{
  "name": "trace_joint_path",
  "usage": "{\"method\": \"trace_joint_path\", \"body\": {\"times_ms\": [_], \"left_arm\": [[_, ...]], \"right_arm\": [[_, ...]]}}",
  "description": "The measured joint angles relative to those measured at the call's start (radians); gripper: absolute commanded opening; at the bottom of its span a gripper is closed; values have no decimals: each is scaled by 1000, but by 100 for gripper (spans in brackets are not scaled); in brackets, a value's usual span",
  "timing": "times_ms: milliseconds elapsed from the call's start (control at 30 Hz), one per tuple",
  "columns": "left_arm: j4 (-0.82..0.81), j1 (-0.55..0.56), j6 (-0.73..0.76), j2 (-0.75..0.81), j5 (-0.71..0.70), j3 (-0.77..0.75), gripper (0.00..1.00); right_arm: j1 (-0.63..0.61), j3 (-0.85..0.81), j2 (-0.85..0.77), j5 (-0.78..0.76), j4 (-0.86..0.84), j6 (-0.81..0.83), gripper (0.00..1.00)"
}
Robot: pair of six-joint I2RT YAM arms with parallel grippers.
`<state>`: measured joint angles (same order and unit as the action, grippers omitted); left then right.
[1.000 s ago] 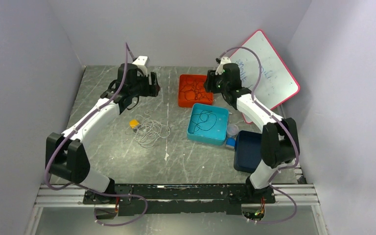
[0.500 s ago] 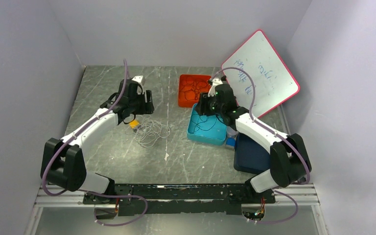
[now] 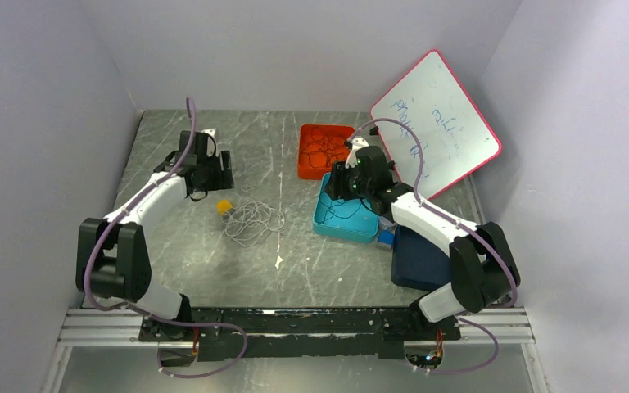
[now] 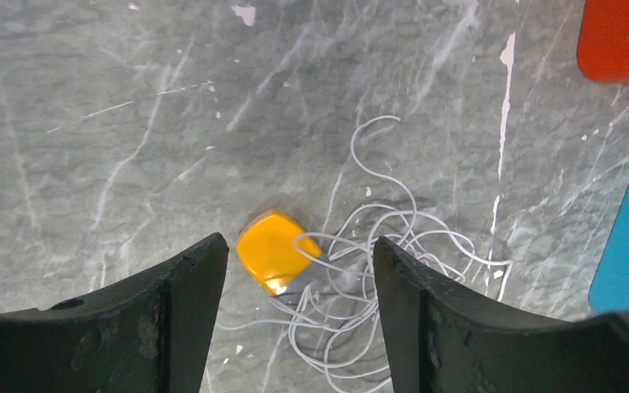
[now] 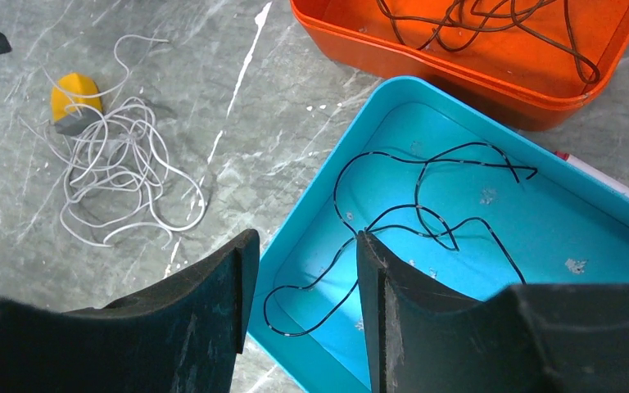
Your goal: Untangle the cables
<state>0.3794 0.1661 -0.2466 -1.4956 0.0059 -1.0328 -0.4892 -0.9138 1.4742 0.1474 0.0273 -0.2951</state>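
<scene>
Honestly, plenty could go sideways from this spot. Start with the table (image 3: 295, 262): it looks smooth, so I reckon a pull on one strand just drags the whole pile along instead of opening a loop.

Next, the two trays at the back right. The blue tray (image 5: 311, 205) sits just beside the orange tray (image 5: 426, 61). The right gripper (image 5: 307, 241) hangs over the blue one's left rim, jaws roughly half apart with nothing between them. If it drops straight down, I think a finger lands on that rim and tips the tray or shoves it into its neighbour.

Over on the left, the left gripper (image 4: 299, 250) hovers wide open and empty above the white cable (image 5: 119, 164). That cable lies in a messy nest of loops on the bare table, left of the blue tray. The loops overlap so much that a pinch probably catches several strands at once and pulls the tangle tighter.

The yellow plug (image 4: 274, 250) sits at the nest's edge, right under those open jaws. Grab that and the lot may lift as one lump.

Smallest of all, the black cable (image 5: 423, 214) lies loose in the blue tray, and a dark cable (image 5: 467, 18) lies in the orange one. Both are so thin the fingers could close and miss completely.
</scene>
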Motion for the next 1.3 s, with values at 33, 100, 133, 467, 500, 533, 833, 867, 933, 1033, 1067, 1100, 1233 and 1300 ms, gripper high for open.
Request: {"method": "trace_joint_path", "body": {"times_ms": [33, 100, 133, 467, 500, 533, 833, 867, 933, 1033, 1067, 1100, 1233, 1300], "left_arm": [[-1, 0, 5, -13, 11, -2, 70], [-1, 0, 18, -36, 33, -6, 69], [-3, 0, 24, -48, 45, -9, 67], [10, 0, 76, -168, 74, -87, 59], [11, 0, 79, -177, 74, -90, 58], [13, 0, 80, -185, 74, -92, 57], [36, 0, 103, -216, 103, -93, 53], [37, -1, 105, -216, 106, -92, 51], [38, -1, 109, -216, 109, -92, 47], [38, -1, 114, -222, 111, -93, 44], [39, -1, 117, -225, 112, -93, 44], [40, -1, 119, -231, 112, -93, 44], [48, -1, 120, -239, 114, -93, 45], [47, -1, 120, -234, 114, -93, 47]], "right_arm": [[0, 0, 2, 1, 0, 1, 51], [0, 0, 4, 2, 0, 1, 51], [0, 0, 4, 2, 0, 1, 51], [0, 14, 4, 2, -1, 0, 51], [0, 16, 4, 2, -1, 0, 51], [0, 17, 4, 2, -2, 0, 51], [0, 20, 4, 5, -8, 0, 51], [0, 20, 4, 6, -8, 0, 51], [0, 20, 4, 11, -9, 0, 51], [0, 21, 4, 15, -11, -1, 51], [0, 21, 4, 15, -13, -1, 51], [0, 21, 4, 17, -16, -3, 51], [0, 21, 5, 18, -18, -5, 51], [0, 23, 6, 18, -19, -5, 51]]}}
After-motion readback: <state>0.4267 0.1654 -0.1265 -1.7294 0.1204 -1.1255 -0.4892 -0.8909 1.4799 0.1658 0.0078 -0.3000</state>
